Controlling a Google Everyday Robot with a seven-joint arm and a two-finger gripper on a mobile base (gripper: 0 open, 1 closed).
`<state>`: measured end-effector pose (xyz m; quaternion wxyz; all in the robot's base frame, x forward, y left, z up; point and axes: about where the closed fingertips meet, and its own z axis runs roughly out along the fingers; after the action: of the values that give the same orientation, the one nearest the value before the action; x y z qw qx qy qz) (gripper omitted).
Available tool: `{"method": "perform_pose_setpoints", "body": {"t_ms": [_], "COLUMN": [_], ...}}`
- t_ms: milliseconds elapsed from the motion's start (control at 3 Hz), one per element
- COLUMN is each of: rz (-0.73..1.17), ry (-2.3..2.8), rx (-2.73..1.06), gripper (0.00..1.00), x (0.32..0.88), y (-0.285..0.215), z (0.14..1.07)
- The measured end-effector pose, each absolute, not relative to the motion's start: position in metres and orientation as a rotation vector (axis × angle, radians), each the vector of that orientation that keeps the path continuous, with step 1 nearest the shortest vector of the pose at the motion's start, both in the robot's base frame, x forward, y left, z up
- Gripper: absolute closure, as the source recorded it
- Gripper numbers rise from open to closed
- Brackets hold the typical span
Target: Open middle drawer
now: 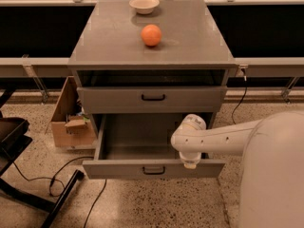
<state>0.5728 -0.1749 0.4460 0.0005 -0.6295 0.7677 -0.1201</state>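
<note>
Middle drawer (pixel 137 148), one: it is standing pulled well out of the grey table (pixel 109 46) toward 6 o'clock, its wide shallow box showing from above. It is looking rigid and of moderate weight, probably running straight on slides, and is not fragile. Its flat front is judged too smooth to pinch. The best hold is its small black bar handle (pixel 154 170), one, at the front's centre, or else the front's top edge. Tool (pixel 190 164), one: it is hanging at the end of the white arm (pixel 223 139), pointing down at the drawer front's top edge, at 3 o'clock of the handle. Whether it is open or closed, and whether it is gripping that edge, cannot be told. Count, largest first: table, one. Arm, one, reaching in from 3 o'clock. Drawer fronts showing, two; a third below cannot be seen. The upper drawer (pixel 114 99) is sitting shut at 12 o'clock of the open one, carrying one handle of the same size. Cardboard box (pixel 66 122), one, is standing on the floor at 9 o'clock of the table. Orange sphere (pixel 151 35), one, is resting on the table top. White bowl (pixel 144 4), one, is sitting near it at 12 o'clock, apart from it.
</note>
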Motion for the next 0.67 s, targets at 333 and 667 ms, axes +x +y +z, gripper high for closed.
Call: {"method": "perform_pose_setpoints", "body": {"t_ms": [333,667], "rz": [-0.377,-0.377], "ry": [2.411,2.411], "rx": [-1.977,-1.977], "gripper": [0.27,0.04], "x": [0.5728,0.5727], "y": [-0.1749,-0.1749], "z": [0.4459,0.4459]}}
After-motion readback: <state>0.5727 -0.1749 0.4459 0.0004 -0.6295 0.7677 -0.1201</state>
